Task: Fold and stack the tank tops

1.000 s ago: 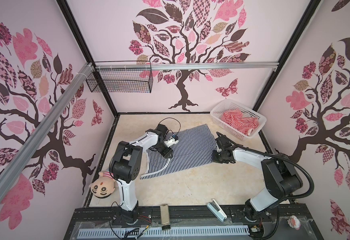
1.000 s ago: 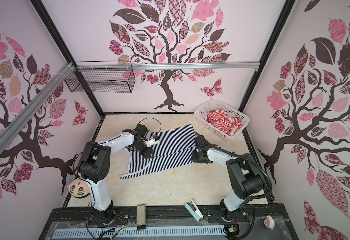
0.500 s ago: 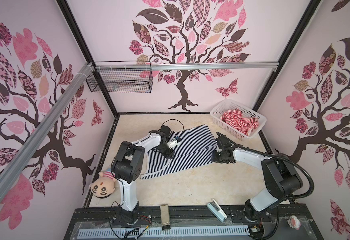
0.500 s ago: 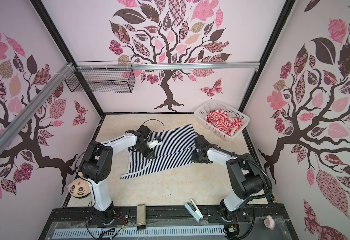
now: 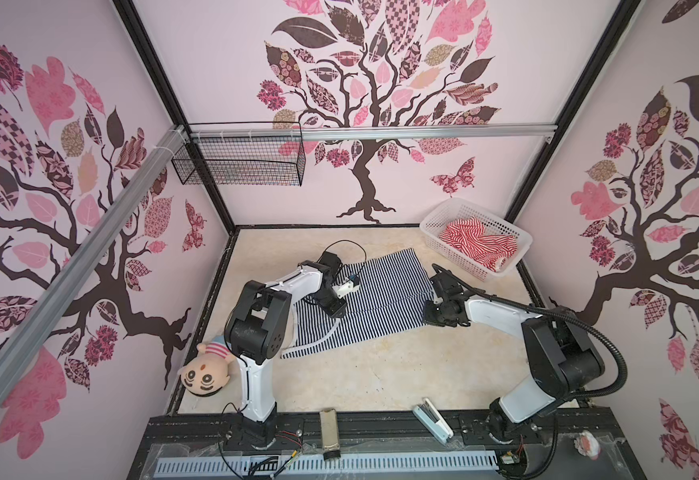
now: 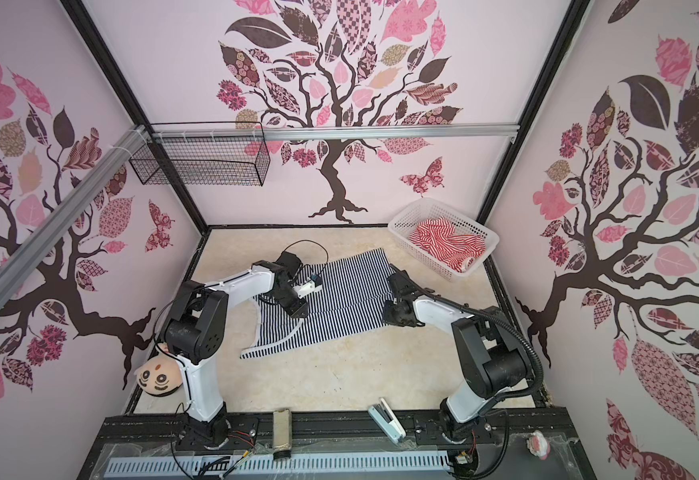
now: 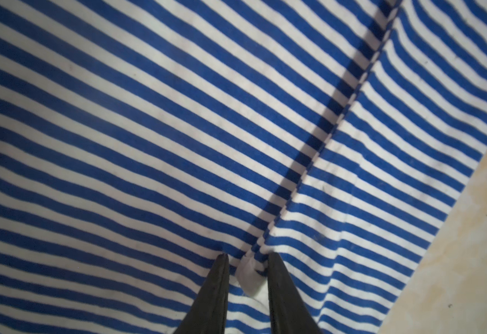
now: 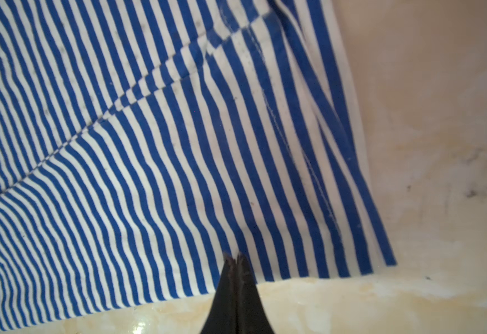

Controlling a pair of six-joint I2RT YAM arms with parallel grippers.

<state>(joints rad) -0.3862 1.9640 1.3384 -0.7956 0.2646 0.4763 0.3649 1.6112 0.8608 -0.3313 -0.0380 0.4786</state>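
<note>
Two grippers of mine meet the navy-and-white tank top (image 5: pixel 381 303), spread flat on the table (image 5: pixel 381 374), long axis running near-left to far-right. My right gripper (image 8: pixel 235 260) is pinched tight on the hem end. My left gripper (image 7: pixel 248 260) straddles a seam toward the strap end, jaws narrowly apart, hold unclear. The crumpled red-and-white tank top (image 5: pixel 476 245) lies in the basket (image 5: pixel 460 259), mostly in plain view.
</note>
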